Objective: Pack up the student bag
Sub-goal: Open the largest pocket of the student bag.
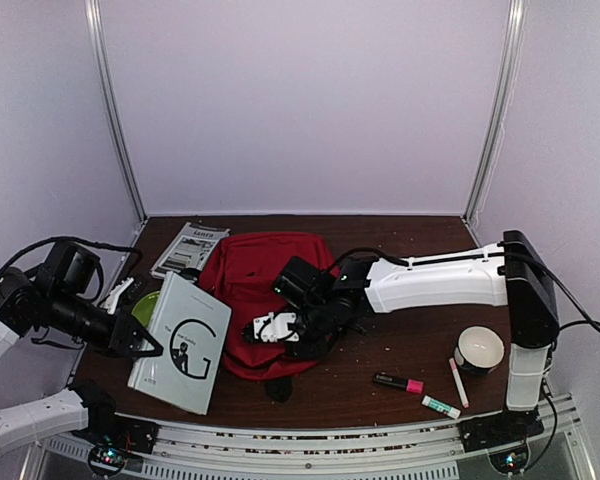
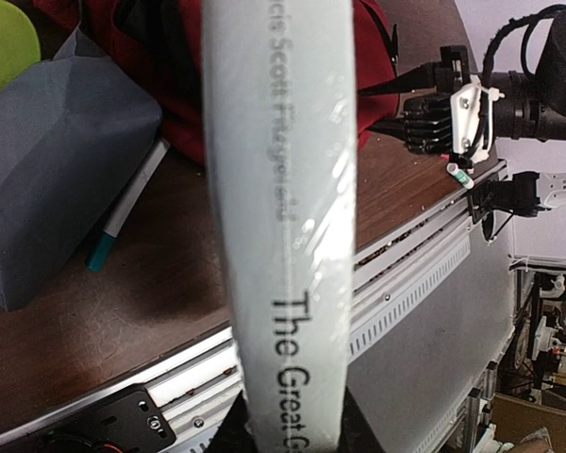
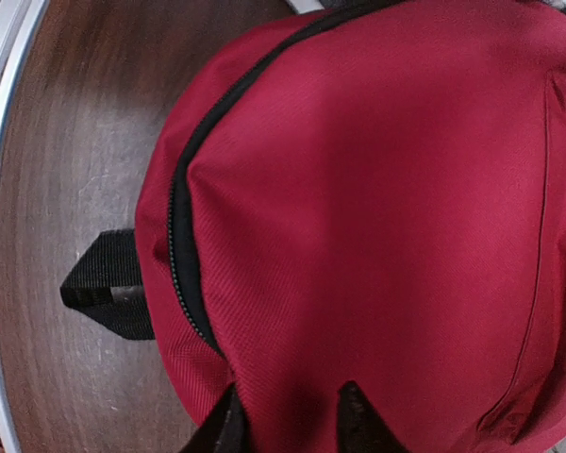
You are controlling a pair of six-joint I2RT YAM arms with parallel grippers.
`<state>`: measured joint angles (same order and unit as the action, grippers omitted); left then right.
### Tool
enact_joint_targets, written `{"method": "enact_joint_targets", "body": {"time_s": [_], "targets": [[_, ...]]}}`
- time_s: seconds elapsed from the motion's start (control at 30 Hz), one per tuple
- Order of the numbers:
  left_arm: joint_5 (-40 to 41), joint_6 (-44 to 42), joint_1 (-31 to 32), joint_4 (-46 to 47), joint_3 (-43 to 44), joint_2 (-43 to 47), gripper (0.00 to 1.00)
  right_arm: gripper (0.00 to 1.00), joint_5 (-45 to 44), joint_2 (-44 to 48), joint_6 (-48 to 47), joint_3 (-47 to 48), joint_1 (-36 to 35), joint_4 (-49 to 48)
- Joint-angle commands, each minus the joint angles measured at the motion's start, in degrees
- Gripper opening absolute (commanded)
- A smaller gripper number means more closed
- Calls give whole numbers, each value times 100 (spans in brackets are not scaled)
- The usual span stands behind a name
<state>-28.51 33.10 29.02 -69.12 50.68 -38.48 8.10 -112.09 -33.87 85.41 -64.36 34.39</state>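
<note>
The student bag, a large red backpack with a black zipper, lies flat mid-table. My right gripper presses down on its near end. In the right wrist view the gripper has its two black fingertips apart against the red fabric. My left gripper is shut on the spine of a pale grey book and holds it tilted at the bag's left edge. The left wrist view shows that spine running up from the jaws, with the bag behind it.
A grey zip pouch, a teal-tipped pen and a green object lie left of the bag. A magazine sits at the back left. At the right are a white bowl, a pink-and-black marker and two smaller pens.
</note>
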Motion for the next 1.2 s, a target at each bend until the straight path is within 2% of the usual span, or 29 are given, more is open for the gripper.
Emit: {"method": "enact_joint_targets", "body": {"time_s": [0.0,0.13,0.17,0.33,0.47,0.6,0.73,0.87,1.0,1.17], "targets": [[-318,-11,-44,584,10,153,0,25,-166,-109,394,513,181,75],[-456,-69,-42,572,-1,256,0,3,209,-115,605,888,439,294],[-543,-94,-40,583,-4,281,0,0,258,-119,641,989,502,356],[-1145,-249,-38,789,29,322,0,0,386,-39,1021,1679,912,551],[-1852,-71,-17,1484,-165,251,0,0,560,-43,1437,2472,1229,800],[-1954,28,216,2122,-400,-4,0,0,746,-12,1702,2993,1405,1015],[-2011,336,658,3081,-670,-223,0,0,765,257,1846,3017,1444,932],[-1881,449,1448,3731,-777,-667,0,0,817,409,1892,3035,1461,911],[-1654,1107,1517,5225,-1237,-1187,0,0,1193,660,1886,2753,1456,849],[-1285,1656,1511,6804,-1594,-1921,0,0,1488,1256,1674,1915,1454,580]]}}
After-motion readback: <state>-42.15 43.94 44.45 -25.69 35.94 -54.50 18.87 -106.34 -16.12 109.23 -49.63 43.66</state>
